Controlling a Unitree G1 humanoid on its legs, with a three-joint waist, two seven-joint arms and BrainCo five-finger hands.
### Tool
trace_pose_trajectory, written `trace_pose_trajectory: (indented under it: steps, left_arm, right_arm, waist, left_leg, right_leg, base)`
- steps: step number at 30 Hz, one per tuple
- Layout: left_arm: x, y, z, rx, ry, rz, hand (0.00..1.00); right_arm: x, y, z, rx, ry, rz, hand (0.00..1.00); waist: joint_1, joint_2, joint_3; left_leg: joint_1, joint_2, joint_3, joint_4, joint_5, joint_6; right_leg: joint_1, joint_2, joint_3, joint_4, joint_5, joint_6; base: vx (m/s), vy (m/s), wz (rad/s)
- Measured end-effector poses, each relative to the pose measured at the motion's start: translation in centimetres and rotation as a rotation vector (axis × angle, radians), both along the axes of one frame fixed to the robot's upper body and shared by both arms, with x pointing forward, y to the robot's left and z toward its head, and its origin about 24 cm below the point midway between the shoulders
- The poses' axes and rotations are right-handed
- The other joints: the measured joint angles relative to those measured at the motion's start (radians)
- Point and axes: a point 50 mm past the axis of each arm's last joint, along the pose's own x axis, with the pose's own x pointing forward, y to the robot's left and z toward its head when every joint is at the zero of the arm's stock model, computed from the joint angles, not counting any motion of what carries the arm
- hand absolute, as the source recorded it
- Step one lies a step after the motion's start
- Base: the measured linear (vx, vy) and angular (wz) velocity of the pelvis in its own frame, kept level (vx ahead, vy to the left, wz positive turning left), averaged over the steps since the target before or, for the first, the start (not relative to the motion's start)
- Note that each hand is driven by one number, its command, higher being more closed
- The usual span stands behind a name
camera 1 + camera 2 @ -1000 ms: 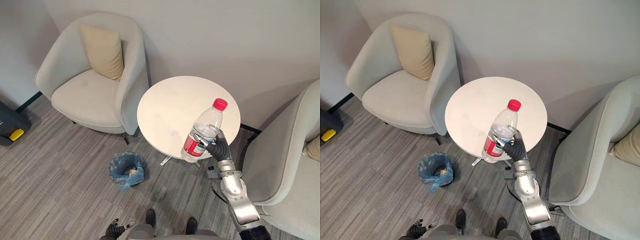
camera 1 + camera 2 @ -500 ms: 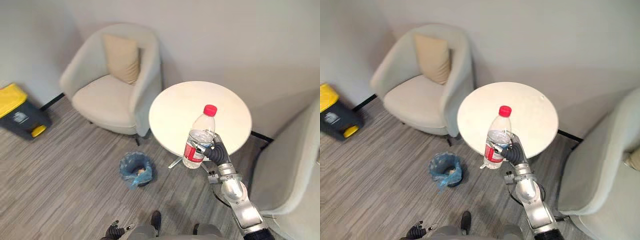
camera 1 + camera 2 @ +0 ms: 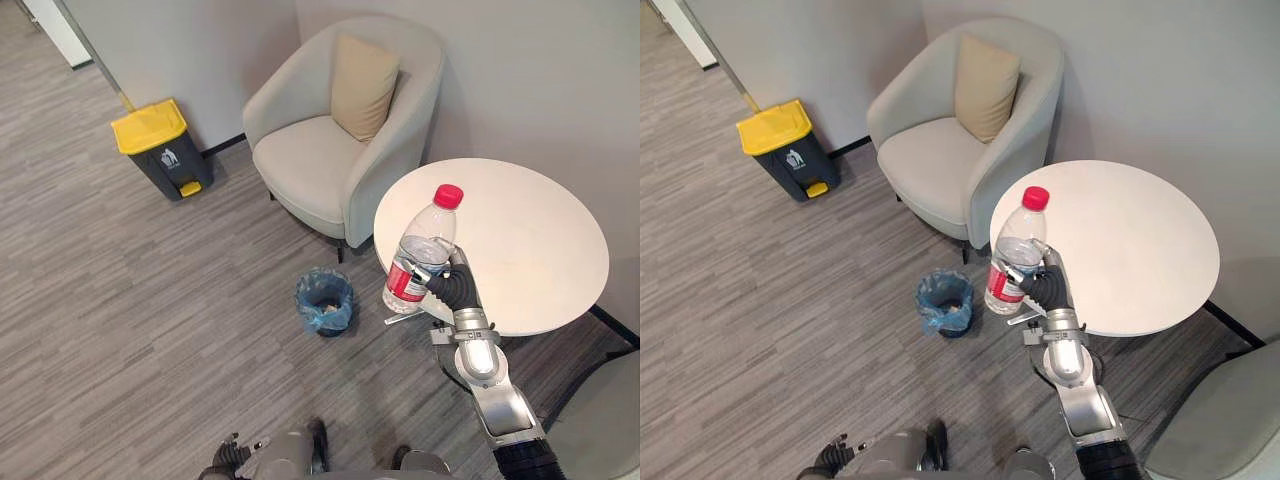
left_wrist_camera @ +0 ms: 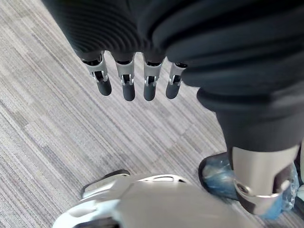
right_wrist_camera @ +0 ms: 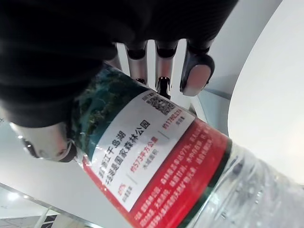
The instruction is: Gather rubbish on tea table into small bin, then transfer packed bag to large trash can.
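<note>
Rubbish under report is a clear plastic bottle with a red cap and a red-and-white label (image 3: 418,255), found clamped in the right hand (image 3: 452,290). The fingers and thumb are curled round its lower body over the label, and the bottle is carried upright, clear of every surface. In the right wrist view the label (image 5: 156,156) is seen pressed against the palm, with the fingers (image 5: 195,71) wrapped across it. The round white tea table (image 3: 530,250) lies just beyond and to the outer side of that hand; its top is seen bare, so collection from the table is judged to be nearly complete, with the bottle probably the last piece. The small round bin lined with a blue plastic bag (image 3: 325,301) stands on the floor below the hand and toward the robot's left, near but not beneath the bottle. Something pale is noted inside it, too small to identify, which suggests that some rubbish has been deposited already. The left hand (image 4: 128,87) hangs low over the floor with its fingers straight and apart, holding nothing; the blue-bagged bin is seen just past it. A dark grey trash can with a yellow lid (image 3: 160,150) stands against the wall, well apart from both hands. Outstanding work is judged as follows: the bottle is to be dropped into the small bin, the bag is to be lifted out, and the bag is to be carried to the large can. None of these steps has been done yet.
</note>
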Motion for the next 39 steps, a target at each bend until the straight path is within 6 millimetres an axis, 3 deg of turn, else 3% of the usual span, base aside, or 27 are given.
trace_pose_trajectory:
  steps: [1,3,13,17,20,21,22,23,24,26,27,29,30,31,32,33,34,36,39]
  left_arm:
    - [0.3,0.3,0.1,0.01,-0.009,-0.009,0.0]
    - [0.1,0.6,0.1,0.025,0.005,-0.028,0.0]
    - [-0.8,0.3,-0.1,0.032,0.04,-0.071,0.0]
    - [-0.9,0.8,0.0,0.046,0.045,-0.081,0.0]
    - [-1.3,1.2,0.0,0.059,0.056,-0.087,0.0]
    - [-1.3,1.3,0.0,0.059,0.056,-0.086,0.0]
    - [-1.4,1.3,0.0,0.059,0.058,-0.083,0.0]
    - [-1.3,1.3,0.0,0.058,0.056,-0.08,0.0]
    - [-1.3,1.2,0.0,0.058,0.055,-0.081,0.0]
    - [-1.3,1.4,0.0,0.06,0.056,-0.072,0.0]
    - [-1.3,1.4,0.0,0.06,0.058,-0.071,0.0]
    - [-1.5,1.9,0.1,0.069,0.061,-0.062,0.0]
    - [-1.5,2.0,0.0,0.07,0.063,-0.055,0.0]
    - [-1.5,1.8,0.0,0.064,0.062,-0.054,0.0]
    - [-1.6,1.1,-0.1,0.046,0.061,-0.054,0.0]
    - [-1.7,0.6,-0.3,0.033,0.065,-0.051,0.0]
    - [-1.6,0.4,-0.3,0.028,0.063,-0.051,0.0]
    - [-1.3,0.7,-0.2,0.028,0.044,-0.011,0.0]
    - [-1.4,0.7,-0.2,0.028,0.046,-0.005,0.0]
  right_arm:
    - [0.0,-0.2,-0.3,0.013,0.013,-0.023,1.0]
    - [0.1,0.3,-1.2,0.028,0.055,-0.015,1.0]
    - [0.0,0.4,-2.5,0.033,0.126,-0.014,1.0]
    - [-0.1,0.4,-2.7,0.031,0.133,-0.015,1.0]
    - [-0.2,0.4,-2.9,0.018,0.138,-0.017,1.0]
    - [-0.2,0.4,-2.9,0.01,0.139,-0.018,1.0]
    - [-0.3,0.3,-3.0,0.007,0.147,-0.019,1.0]
    - [-0.4,0.3,-3.1,0.001,0.152,-0.018,1.0]
    - [-0.5,0.3,-3.3,-0.001,0.158,-0.018,1.0]
    - [-0.5,0.3,-3.4,-0.003,0.164,-0.014,1.0]
    - [-0.5,0.3,-3.5,-0.003,0.167,-0.014,1.0]
    - [-0.5,0.2,-3.5,-0.009,0.174,-0.007,1.0]
    - [-0.6,0.1,-3.7,-0.015,0.18,-0.009,1.0]
    - [-0.7,-0.1,-3.7,-0.023,0.183,-0.01,1.0]
    - [-0.7,-0.4,-3.6,-0.036,0.183,-0.007,1.0]
    - [-0.7,-0.5,-3.7,-0.041,0.185,-0.008,1.0]
    - [-0.7,-0.6,-3.7,-0.041,0.186,-0.009,1.0]
    - [-1.1,-0.6,-4.1,-0.03,0.207,-0.009,1.0]
    - [-1.1,-0.6,-4.1,-0.013,0.207,-0.01,1.0]
  waist:
    - [0.004,-0.019,0.0]
    - [0.013,-0.034,0.003]
    - [0.007,-0.019,-0.004]
    - [0.006,-0.046,0.013]
    - [0.004,-0.073,0.027]
    - [0.001,-0.075,0.031]
    - [-0.002,-0.07,0.032]
    - [-0.003,-0.058,0.044]
    - [-0.008,-0.053,0.049]
    - [-0.014,-0.046,0.052]
    - [-0.027,-0.056,0.049]
    - [-0.031,-0.082,0.04]
    - [-0.035,-0.099,0.028]
    - [-0.041,-0.083,0.03]
    - [-0.042,-0.043,0.026]
    - [-0.036,-0.019,0.026]
    - [-0.032,-0.007,0.028]
    - [-0.019,-0.009,0.035]
    - [-0.002,-0.01,0.04]
  left_leg:
    - [0.012,-0.013,-0.003,-0.059,0.033,-0.014]
    - [0.028,-0.02,-0.007,-0.076,0.041,-0.01]
    - [0.101,-0.045,-0.011,-0.223,0.11,0.0]
    - [0.089,-0.083,-0.016,-0.194,0.073,0.016]
    - [0.109,-0.13,-0.047,-0.185,0.032,0.023]
    - [0.118,-0.137,-0.067,-0.186,0.026,0.031]
    - [0.128,-0.134,-0.094,-0.183,0.019,0.043]
    - [0.15,-0.117,-0.127,-0.176,0.017,0.047]
    - [0.151,-0.099,-0.149,-0.158,0.007,0.056]
    - [0.154,-0.068,-0.181,-0.144,-0.004,0.054]
    - [0.155,-0.062,-0.201,-0.142,-0.006,0.05]
    - [0.155,-0.082,-0.224,-0.121,-0.019,0.023]
    - [0.153,-0.099,-0.257,-0.1,-0.043,0.009]
    - [0.153,-0.095,-0.269,-0.083,-0.06,0.002]
    - [0.143,-0.071,-0.282,-0.049,-0.096,-0.011]
    - [0.115,-0.044,-0.281,0.015,-0.131,-0.028]
    - [0.096,-0.037,-0.273,0.071,-0.142,-0.04]
    - [-0.028,0.018,-0.173,0.38,-0.158,-0.063]
    - [-0.06,0.083,-0.074,0.493,-0.178,-0.031]
  right_leg:
    - [0.001,0.005,0.0,-0.029,0.02,0.011]
    - [0.036,0.014,-0.004,-0.084,0.051,0.017]
    - [0.058,0.024,0.018,-0.134,0.082,0.028]
    - [-0.022,-0.055,0.031,0.054,-0.032,0.05]
    - [-0.024,-0.113,0.037,0.162,-0.07,0.053]
    - [-0.035,-0.118,0.061,0.208,-0.063,0.043]
    - [-0.081,-0.115,0.1,0.31,-0.036,-0.001]
    - [-0.137,-0.093,0.135,0.402,-0.042,-0.032]
    - [-0.151,-0.052,0.147,0.381,-0.073,-0.031]
    - [-0.184,0.026,0.166,0.282,-0.074,-0.028]
    - [-0.201,0.059,0.172,0.186,-0.052,-0.016]
    - [-0.202,0.071,0.203,0.024,0.042,-0.017]
    - [-0.182,0.059,0.215,-0.009,0.158,-0.034]
    - [-0.17,0.06,0.199,-0.008,0.17,-0.051]
    - [-0.153,0.079,0.175,-0.016,0.148,-0.05]
    - [-0.135,0.102,0.155,-0.044,0.133,-0.063]
    - [-0.121,0.11,0.147,-0.06,0.13,-0.067]
    - [-0.041,0.138,0.133,-0.115,0.127,-0.087]
    - [0.037,0.158,0.133,-0.13,0.11,-0.111]
  base:
    - [0.02,0.096,0.2]
    - [-0.01,0.067,0.07]
    - [-0.04,0.031,-0.02]
    - [0.01,0.032,0.1]
    - [0.06,0.023,0.23]
    - [0.11,0.056,0.34]
    - [0.18,0.062,0.38]
    - [0.24,0.034,0.4]
    - [0.25,-0.016,0.37]
    - [0.2,-0.074,0.5]
    - [0.19,-0.112,0.65]
    - [0.22,-0.151,0.67]
    - [0.24,-0.189,0.71]
    - [0.29,-0.212,0.67]
    - [0.24,-0.144,0.42]
    - [0.25,-0.123,0.31]
    - [0.25,-0.127,0.28]
    - [0.24,-0.13,0.14]
    - [0.2,-0.063,-0.17]
